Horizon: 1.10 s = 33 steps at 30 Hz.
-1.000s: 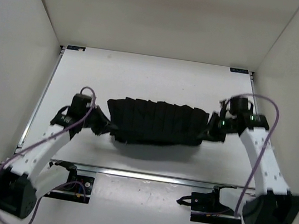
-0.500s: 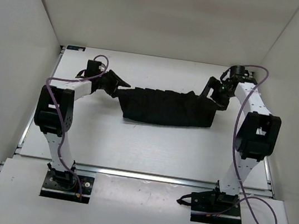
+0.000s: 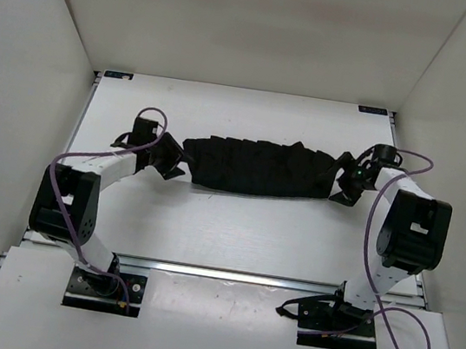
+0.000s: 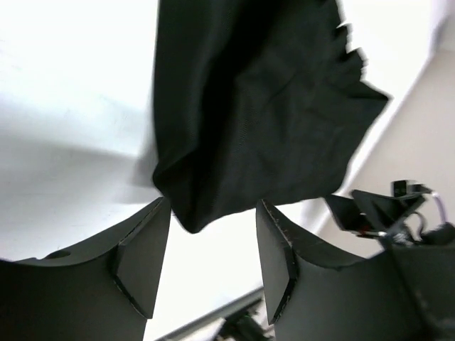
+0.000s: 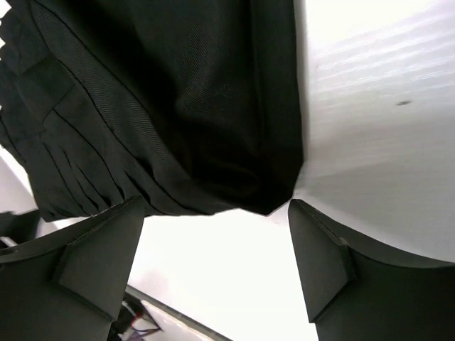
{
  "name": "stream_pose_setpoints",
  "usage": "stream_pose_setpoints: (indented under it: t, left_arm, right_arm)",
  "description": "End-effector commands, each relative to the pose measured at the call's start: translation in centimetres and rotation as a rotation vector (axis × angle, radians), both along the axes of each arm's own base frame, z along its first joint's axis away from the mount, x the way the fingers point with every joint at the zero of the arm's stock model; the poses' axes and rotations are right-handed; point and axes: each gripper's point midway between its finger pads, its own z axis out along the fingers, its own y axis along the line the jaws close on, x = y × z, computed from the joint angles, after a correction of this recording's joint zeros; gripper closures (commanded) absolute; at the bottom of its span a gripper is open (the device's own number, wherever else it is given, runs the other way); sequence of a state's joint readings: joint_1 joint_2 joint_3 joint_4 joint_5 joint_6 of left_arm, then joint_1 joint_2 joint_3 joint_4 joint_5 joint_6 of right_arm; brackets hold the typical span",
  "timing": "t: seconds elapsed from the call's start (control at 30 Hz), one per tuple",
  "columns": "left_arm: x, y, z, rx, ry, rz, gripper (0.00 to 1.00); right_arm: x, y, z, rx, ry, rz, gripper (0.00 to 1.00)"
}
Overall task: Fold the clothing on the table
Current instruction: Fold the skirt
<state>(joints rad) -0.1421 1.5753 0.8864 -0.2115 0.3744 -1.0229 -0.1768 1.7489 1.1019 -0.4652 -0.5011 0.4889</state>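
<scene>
The clothing (image 3: 260, 170) is plain black all over, with no print; its only pattern is a row of darker fold lines across it. The table (image 3: 234, 227) under it is matte white. My left gripper (image 3: 174, 159) and right gripper (image 3: 343, 180) are black. My left arm (image 3: 94, 164) and right arm (image 3: 388, 176) have white shells and black joints. My cables (image 3: 151, 110) are purple. A small green light (image 3: 357, 169) glows by my right wrist.

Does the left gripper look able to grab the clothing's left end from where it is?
Probably yes: the left gripper is open, and a corner of the clothing lies right between its jaws, nothing blocking.
</scene>
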Motion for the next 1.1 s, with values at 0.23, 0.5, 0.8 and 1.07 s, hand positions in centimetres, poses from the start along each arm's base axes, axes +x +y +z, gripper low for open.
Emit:
stream_pose_setpoints:
  t: [0.23,0.5,0.8,1.07]
  left_arm:
    - [0.0,-2.0,-4.8,0.157,0.050,0.025,0.37]
    - [0.9,-4.3,-5.0,0.108,0.014,-0.001,1.00]
    - [-1.5,-9.8,-5.1,0.051,-0.007,-0.103,1.00]
    - [-1.8,-10.9,-5.6,0.050,0.002,-0.111,1.00]
  right_arm:
    - [2.4,2.3,-1.2,0.121,-0.054,-0.106,0.32]
    - [2.5,0.5,-2.1,0.120,-0.025,-0.109,1.00]
    - [1.5,-2.3,4.0,-0.254,-0.129,0.048,1.00]
    - [-0.4,11.8,8.9,-0.270,-0.270,0.361,1.00]
